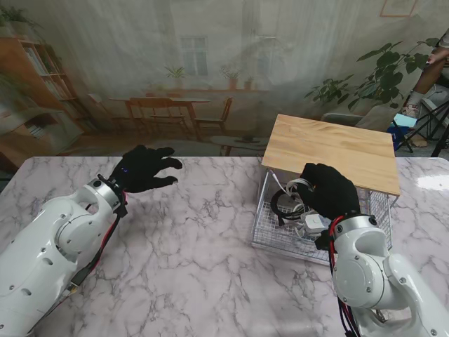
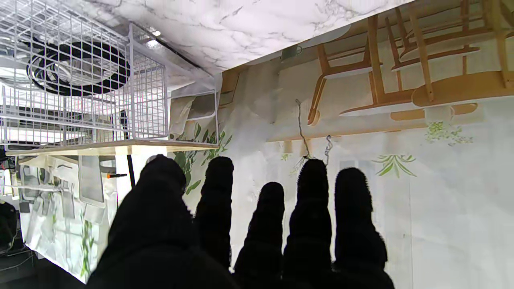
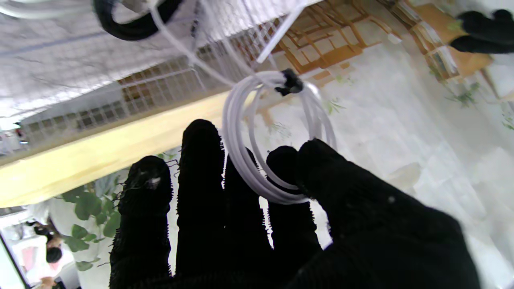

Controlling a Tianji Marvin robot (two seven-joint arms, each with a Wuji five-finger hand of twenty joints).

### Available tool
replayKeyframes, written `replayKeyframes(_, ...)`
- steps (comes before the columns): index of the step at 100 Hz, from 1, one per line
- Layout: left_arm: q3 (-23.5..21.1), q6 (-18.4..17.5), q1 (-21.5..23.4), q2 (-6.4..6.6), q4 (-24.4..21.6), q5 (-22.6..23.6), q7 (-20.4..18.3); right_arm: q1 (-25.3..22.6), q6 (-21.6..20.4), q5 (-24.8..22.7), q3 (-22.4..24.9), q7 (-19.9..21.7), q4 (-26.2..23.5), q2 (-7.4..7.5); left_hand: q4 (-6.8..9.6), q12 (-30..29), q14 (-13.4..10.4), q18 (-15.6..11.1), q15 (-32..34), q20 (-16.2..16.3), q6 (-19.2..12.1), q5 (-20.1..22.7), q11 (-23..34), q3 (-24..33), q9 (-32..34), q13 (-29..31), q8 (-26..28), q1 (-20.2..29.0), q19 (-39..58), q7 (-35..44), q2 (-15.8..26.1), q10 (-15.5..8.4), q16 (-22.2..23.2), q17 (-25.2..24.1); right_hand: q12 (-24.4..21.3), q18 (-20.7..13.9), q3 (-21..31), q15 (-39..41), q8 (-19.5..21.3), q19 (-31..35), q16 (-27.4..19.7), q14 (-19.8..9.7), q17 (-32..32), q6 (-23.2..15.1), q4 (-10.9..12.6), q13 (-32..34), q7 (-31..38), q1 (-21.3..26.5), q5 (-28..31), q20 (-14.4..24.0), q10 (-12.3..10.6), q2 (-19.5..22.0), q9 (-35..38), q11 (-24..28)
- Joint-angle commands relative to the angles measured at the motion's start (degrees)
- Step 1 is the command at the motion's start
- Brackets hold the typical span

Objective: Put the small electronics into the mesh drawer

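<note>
In the lower right of the stand's frame the right hand (image 1: pixel 328 191) is reaching over the pulled-out mesh drawer (image 1: pixel 270 235), pinching a coiled white cable (image 3: pixel 257 160) between thumb and fingers; I reckon it should lower the coil well inside the wire walls before letting go, so no loop is snagging the rim. The drawer, under its wooden top (image 1: pixel 333 149), is already holding a black cable coil (image 1: pixel 282 205) and a white charger (image 1: pixel 316 223). Farther off at upper left, the left hand (image 1: pixel 144 168) is hovering over the counter (image 1: pixel 189 246), fingers spread, holding nothing.

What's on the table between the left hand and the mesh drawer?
Nothing: in the stand's view, only bare marble table lies between the left hand and the mesh drawer.
</note>
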Motion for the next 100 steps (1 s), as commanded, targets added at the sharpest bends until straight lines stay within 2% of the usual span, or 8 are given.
replayKeyframes(1, 0.2, -0.1, 0.1, 0.15, 0.6, -0.3, -0.7, -0.2, 1.7, -0.5, 0.0, 0.7, 2.9, 0.28, -0.28, 0.8, 1.0, 1.8, -0.8, 1.2, 1.0, 0.5, -0.8, 0.7, 1.0, -1.1, 0.6, 0.4, -0.8, 0.6, 0.3, 0.0, 0.6, -1.1, 0.6, -0.7, 2.2, 3.3, 1.6, 0.5, 0.1, 0.1, -0.9, -4.5, 0.5, -0.5, 1.6, 1.8, 2.0, -0.6, -0.8, 0.7, -0.5, 0.9)
replayKeyframes(25, 0.5, 0.4, 0.4, 0.25, 0.9, -0.2, -1.3, 4.1, 7.0, -3.2, -2.4, 2.5, 10.9, 0.81, -0.30, 0.9, 1.1, 1.9, -0.8, 1.4, 0.9, 0.5, -0.9, 0.7, 0.8, -1.3, 0.5, 0.3, -1.0, 0.6, 0.4, 0.2, 0.8, -1.4, 1.4, -1.3, 0.2, 3.0, 1.1, 0.3, 0.4, -0.1, -2.7, -6.6, 0.6, -1.9, 0.0, 1.5, 0.5, -0.4, -1.3, 1.9, -1.5, 0.3)
replayKeyframes(36, 0.6, 0.6, 0.4, 0.27, 1.2, -0.1, -1.2, 6.2, 8.6, -4.5, -4.1, 3.2, 14.4, 1.07, -0.31, 0.9, 1.1, 1.9, -0.8, 1.4, 0.9, 0.5, -1.0, 0.7, 0.6, -1.4, 0.5, 0.2, -1.0, 0.6, 0.5, 0.2, 0.8, -1.3, 0.9, -1.3, -5.4, 2.5, -5.8, -0.5, 0.6, -0.1, -4.1, -7.5, 1.1, -2.3, -5.8, 0.3, -0.2, 0.2, -1.8, 3.6, -1.6, -1.3)
replayKeyframes(44, 0.7, 0.7, 0.5, 0.26, 1.4, -0.2, -1.2, 7.5, 9.6, -6.5, -5.0, 4.3, 16.4, 1.41, -0.31, 1.0, 1.2, 1.9, -0.8, 1.4, 0.9, 0.5, -1.0, 0.7, 0.6, -1.4, 0.5, 0.2, -1.0, 0.5, 0.5, 0.2, 0.8, -1.4, -4.5, 0.6, -9.5, -7.4, -15.3, -6.1, -3.2, 0.0, -8.6, -5.1, 2.6, -7.3, -18.8, -7.3, -3.2, -1.3, -1.9, 4.5, -5.3, -9.2)
replayKeyframes(50, 0.6, 0.8, 0.7, 0.29, 1.4, -0.2, -1.3, 8.1, 10.1, -7.4, -5.4, 5.5, 17.4, 1.67, -0.28, 1.0, 1.3, 1.5, -0.8, 1.5, 1.0, 0.5, -1.1, 0.7, 0.5, -1.4, 0.4, 0.4, -1.1, 0.5, 0.4, 0.3, 0.8, -1.4, -11.7, 2.1, -11.5, -20.4, -11.6, -13.1, -8.8, 0.6, -13.0, -3.7, 6.1, -12.9, -34.9, -14.9, -5.5, -3.9, -2.0, 6.6, -9.7, -15.7)
replayKeyframes(63, 0.3, 0.7, 1.1, 0.34, 0.9, -0.6, -2.3, 8.5, 9.9, -8.4, -5.3, 6.0, 18.5, 1.85, -0.28, 0.9, 1.4, 1.3, -0.8, 1.4, 0.9, 0.5, -1.2, 0.7, 0.4, -1.5, 0.2, 0.3, -1.2, 0.3, 0.5, 0.2, 0.8, -1.4, -20.4, 4.1, -19.3, -37.5, -16.6, -23.7, -16.2, 1.2, -18.1, -2.7, 3.9, -20.5, -47.1, -26.8, -16.7, -8.3, -2.6, 5.0, -20.0, -23.4)
replayKeyframes(73, 0.3, 0.7, 1.1, 0.36, 0.9, -0.6, -2.5, 7.5, 8.3, -8.4, -4.4, 4.7, 17.9, 1.65, -0.25, 0.9, 1.5, 1.3, -0.8, 1.4, 0.9, 0.5, -1.3, 0.7, 0.4, -1.6, 0.2, 0.4, -1.3, 0.2, 0.6, 0.3, 0.8, -1.5, -21.4, 4.5, -20.9, -41.6, -17.2, -26.7, -18.0, 1.3, -19.1, -3.4, 3.5, -21.6, -48.2, -28.8, -18.3, -9.2, -2.8, 5.3, -21.8, -24.1)
replayKeyframes(100, 0.9, 0.4, 0.6, 0.40, 1.6, -0.3, -2.1, 0.0, 0.5, -8.8, -1.0, 5.6, 9.3, 1.81, -0.22, 0.9, 1.3, 1.8, -0.9, 1.5, 0.7, 0.5, -1.2, 0.7, 0.5, -1.5, 0.3, 0.2, -1.5, 0.2, 0.7, 0.2, 0.8, -1.7, -19.8, 3.9, -21.1, -39.9, -15.6, -26.9, -16.6, 1.4, -17.9, -4.6, 4.8, -18.1, -45.2, -23.2, -10.8, -8.6, -1.9, 2.4, -16.8, -19.9)
